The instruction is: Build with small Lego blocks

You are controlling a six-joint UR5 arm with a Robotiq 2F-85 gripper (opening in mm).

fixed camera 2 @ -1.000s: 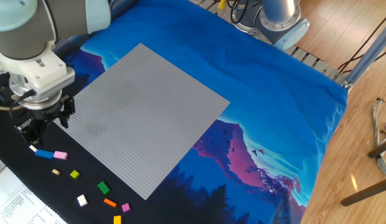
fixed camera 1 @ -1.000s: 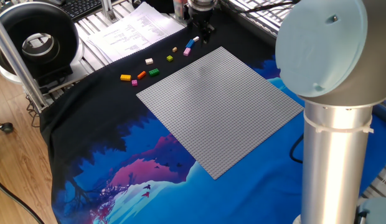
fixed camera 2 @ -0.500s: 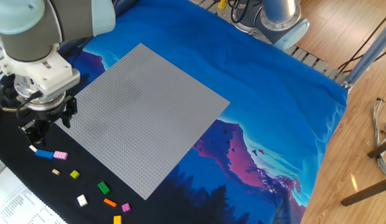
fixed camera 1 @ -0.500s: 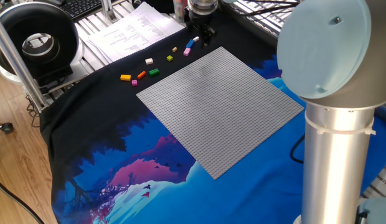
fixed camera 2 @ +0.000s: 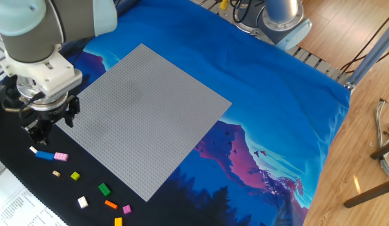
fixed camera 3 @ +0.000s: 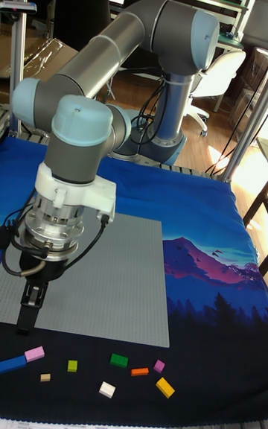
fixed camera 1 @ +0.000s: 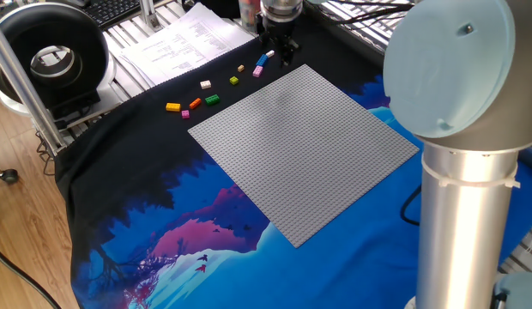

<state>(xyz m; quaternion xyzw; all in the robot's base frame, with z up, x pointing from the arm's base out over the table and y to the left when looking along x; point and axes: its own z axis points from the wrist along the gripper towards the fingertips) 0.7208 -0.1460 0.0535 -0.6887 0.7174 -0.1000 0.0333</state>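
The small Lego blocks lie loose on the black cloth beside the grey baseplate (fixed camera 2: 141,116). In the other fixed view a white brick (fixed camera 2: 33,150), a blue brick (fixed camera 2: 44,155) and a pink brick (fixed camera 2: 61,157) sit closest to my gripper (fixed camera 2: 36,138). Further along are tan (fixed camera 2: 56,173), lime (fixed camera 2: 75,176), green (fixed camera 2: 105,189), white (fixed camera 2: 82,202), orange (fixed camera 2: 110,204), pink (fixed camera 2: 126,209) and yellow (fixed camera 2: 118,221) bricks. My gripper (fixed camera 3: 27,325) hangs just above the baseplate's edge, fingers wide apart, with no brick visible between them. It also shows at the far end of the row as my gripper (fixed camera 1: 280,53).
Printed paper sheets (fixed camera 1: 184,43) lie beyond the bricks, next to a black round device (fixed camera 1: 47,56). The arm's grey base column (fixed camera 1: 468,215) stands at the right of the one fixed view. Blue patterned cloth (fixed camera 2: 257,113) covers the table around the baseplate.
My gripper has shifted slightly away from the white and blue bricks, toward the baseplate edge. All the bricks have stayed in place.
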